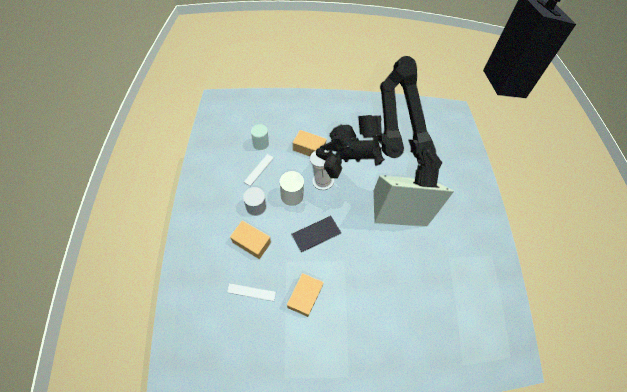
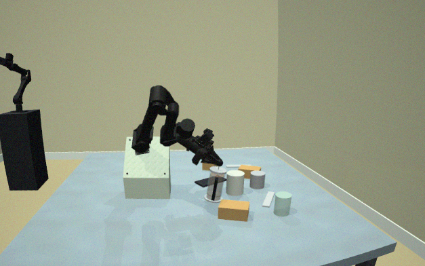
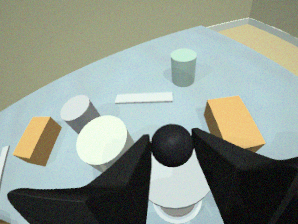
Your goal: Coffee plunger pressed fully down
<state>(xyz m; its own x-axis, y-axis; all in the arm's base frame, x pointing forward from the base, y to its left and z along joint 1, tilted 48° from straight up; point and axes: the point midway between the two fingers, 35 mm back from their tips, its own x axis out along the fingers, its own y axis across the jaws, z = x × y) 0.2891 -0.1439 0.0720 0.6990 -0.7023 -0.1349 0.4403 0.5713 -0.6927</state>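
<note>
Above the coffee press [image 2: 215, 186], the pincer [image 3: 172, 152] is partly closed, pinching the black plunger knob [image 3: 172, 144] between its fingers. Tilted on the blue mat [image 2: 88, 217], the press stands beside a pale cylinder [image 2: 235, 182]. No readable writing shows.

The coffee press [image 2: 215, 184] is seen as a clear glass cylinder with a white lid and a pale ring at its foot, a black strip running down its side. It is tilted on the blue mat, just beside a larger pale cylinder. The plunger's round black knob [image 3: 172, 144] is set close above the white lid [image 3: 174, 184]; the rod beneath it is hidden, so full depth cannot be confirmed.
</note>
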